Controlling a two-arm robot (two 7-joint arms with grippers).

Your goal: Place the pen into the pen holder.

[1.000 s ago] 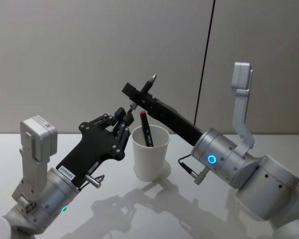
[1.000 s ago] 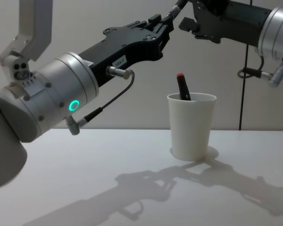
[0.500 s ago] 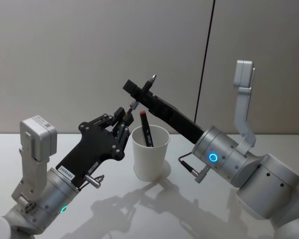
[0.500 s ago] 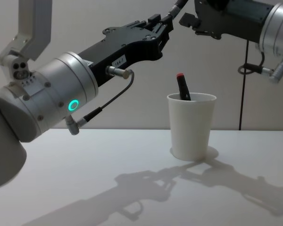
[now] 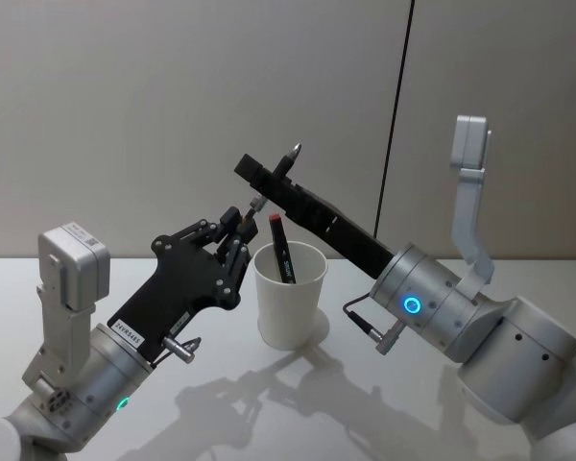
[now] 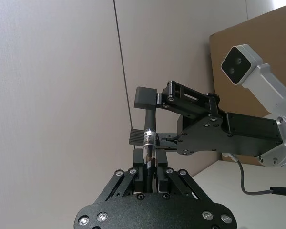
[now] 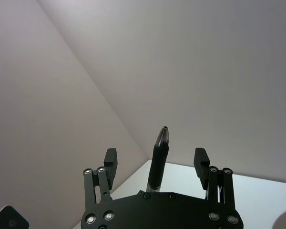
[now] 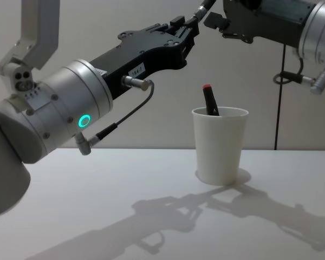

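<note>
two grippers meet by the pen holder (image 5: pixel 288 309): left gripper (image 5: pixel 241 224) clenches the pen (image 6: pixel 148 143), right gripper (image 7: pixel 156 154) gapes around it; releasing early could drop it outside.

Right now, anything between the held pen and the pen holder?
Nothing visible below it. The left gripper holds the pen; the right gripper, fingers open, straddles it. A red-capped pen already leans in the pen holder, leaving room.

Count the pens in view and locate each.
2. A red-tipped pen stands in the pen holder. A second pen is clamped by the left gripper, running up between the right gripper's open fingers.
</note>
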